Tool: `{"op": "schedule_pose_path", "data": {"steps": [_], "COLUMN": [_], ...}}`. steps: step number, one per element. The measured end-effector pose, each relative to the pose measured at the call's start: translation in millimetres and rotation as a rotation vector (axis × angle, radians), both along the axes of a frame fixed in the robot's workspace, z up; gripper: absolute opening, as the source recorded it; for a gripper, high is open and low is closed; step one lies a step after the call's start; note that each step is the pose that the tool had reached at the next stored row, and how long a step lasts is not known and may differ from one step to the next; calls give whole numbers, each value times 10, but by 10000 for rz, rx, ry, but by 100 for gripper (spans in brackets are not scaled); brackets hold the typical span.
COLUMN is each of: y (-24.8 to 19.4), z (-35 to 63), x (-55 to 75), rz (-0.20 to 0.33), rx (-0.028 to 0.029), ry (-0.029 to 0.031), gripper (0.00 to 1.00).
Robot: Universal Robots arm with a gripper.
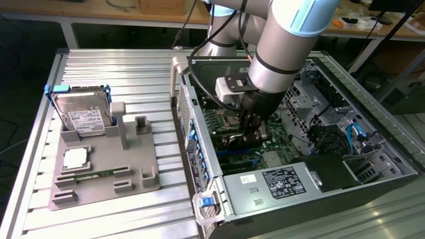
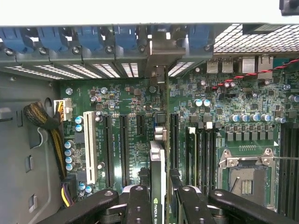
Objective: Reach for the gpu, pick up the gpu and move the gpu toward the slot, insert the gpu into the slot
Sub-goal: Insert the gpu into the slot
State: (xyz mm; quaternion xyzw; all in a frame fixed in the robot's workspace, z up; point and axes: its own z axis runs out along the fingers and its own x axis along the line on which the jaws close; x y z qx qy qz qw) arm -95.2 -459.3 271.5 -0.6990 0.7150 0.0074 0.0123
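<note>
GPU (image 2: 157,186) sits edge-on, clamped between the gripper's (image 2: 158,198) two black fingers (image 2: 138,203), its metal bracket (image 2: 159,58) reaching the case's rear wall. Held upright, the card lines up over a long black slot (image 2: 174,140) on the motherboard (image 2: 135,100). Neighbouring slots and the open case (image 1: 371,124) leave narrow room either side.
</note>
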Motion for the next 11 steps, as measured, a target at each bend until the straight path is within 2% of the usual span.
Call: {"op": "schedule_pose_path", "data": {"steps": [11], "y": [-1], "z": [-45], "x": [0], "rz": [1], "rx": [0], "ry": [0], "gripper": [27]}}
